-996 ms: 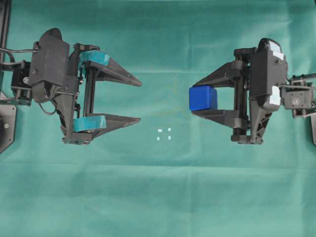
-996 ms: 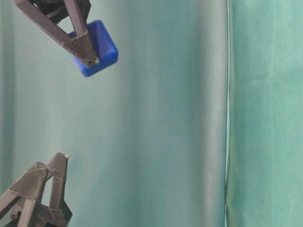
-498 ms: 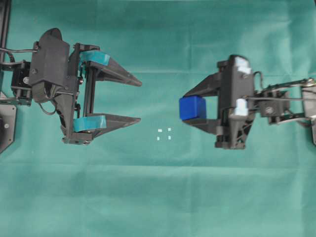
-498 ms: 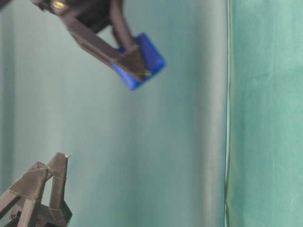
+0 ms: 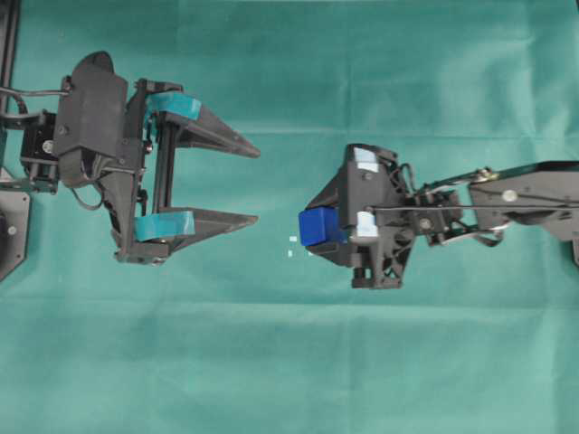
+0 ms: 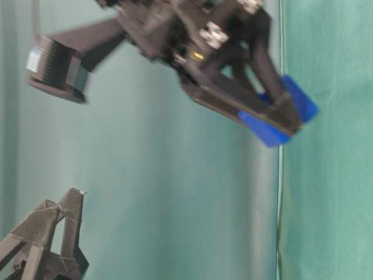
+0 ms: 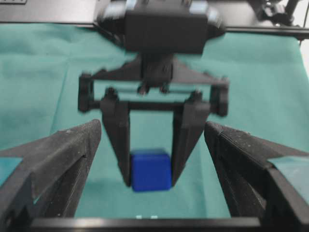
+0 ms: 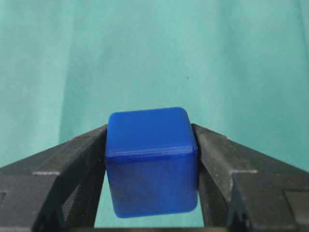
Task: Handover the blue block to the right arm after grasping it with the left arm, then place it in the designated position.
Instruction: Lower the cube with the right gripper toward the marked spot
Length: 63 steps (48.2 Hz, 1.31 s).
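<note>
The blue block (image 5: 314,225) is pinched between the plain black fingers of my right gripper (image 5: 318,230), which is tilted nose-down over the green cloth. In the right wrist view the block (image 8: 152,162) fills the gap between both fingers (image 8: 77,159). It hangs over the designated position (image 5: 291,240), whose left white marks show beside it while the right ones are covered. My left gripper (image 5: 257,184), with teal tape bands, stands wide open and holds nothing, well to the left. Its wrist view shows the block (image 7: 151,170) held ahead of it, with white marks (image 7: 145,217) just below.
Green cloth (image 5: 289,362) covers the whole table. From table level the block (image 6: 280,116) is seen off the cloth in the right gripper, and a left fingertip (image 6: 70,201) sits at the lower left. Black arm mounts stand at the left edge (image 5: 9,226).
The right arm has carried the block leftward and downward, tipping nose-down until the block is over the white marks. The left arm has not moved.
</note>
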Each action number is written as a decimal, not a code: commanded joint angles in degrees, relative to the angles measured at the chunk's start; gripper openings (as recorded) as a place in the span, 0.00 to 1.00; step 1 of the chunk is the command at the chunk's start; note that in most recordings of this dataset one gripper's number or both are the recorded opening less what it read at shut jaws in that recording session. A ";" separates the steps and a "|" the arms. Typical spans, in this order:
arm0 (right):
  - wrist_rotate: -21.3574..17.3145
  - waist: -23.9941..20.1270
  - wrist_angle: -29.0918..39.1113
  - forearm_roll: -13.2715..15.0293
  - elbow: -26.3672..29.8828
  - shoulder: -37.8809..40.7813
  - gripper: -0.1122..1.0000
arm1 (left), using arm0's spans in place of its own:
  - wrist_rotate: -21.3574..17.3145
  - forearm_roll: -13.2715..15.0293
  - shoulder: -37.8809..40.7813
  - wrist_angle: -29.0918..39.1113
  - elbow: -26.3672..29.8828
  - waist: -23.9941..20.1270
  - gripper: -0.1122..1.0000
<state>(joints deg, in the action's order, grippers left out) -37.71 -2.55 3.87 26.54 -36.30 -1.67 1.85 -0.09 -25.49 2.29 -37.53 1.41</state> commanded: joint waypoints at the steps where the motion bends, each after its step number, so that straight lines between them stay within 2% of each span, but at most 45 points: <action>1: -0.35 0.70 -2.72 -0.18 1.41 1.23 0.60 | -0.09 0.09 -0.26 -0.62 1.05 -0.18 1.00; 15: -0.70 1.67 -10.46 -0.44 2.02 6.94 0.60 | -0.09 0.09 -0.26 -0.62 1.05 -0.18 1.00; 22: -0.70 1.85 -11.95 -0.97 2.99 9.58 0.60 | -0.09 0.09 -0.26 -0.44 1.05 -0.09 1.00; 39: -0.70 1.93 -12.74 -1.85 5.01 15.12 0.60 | -0.09 0.09 -0.26 -0.35 1.05 -0.18 1.00; 63: -0.70 1.93 -13.10 -1.85 4.83 15.38 0.60 | -0.18 0.09 -0.26 -0.44 1.05 -0.18 1.00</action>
<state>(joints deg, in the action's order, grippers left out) -38.32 -0.79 -8.88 24.87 -32.52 14.77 1.76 -0.09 -25.49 2.29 -37.53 1.41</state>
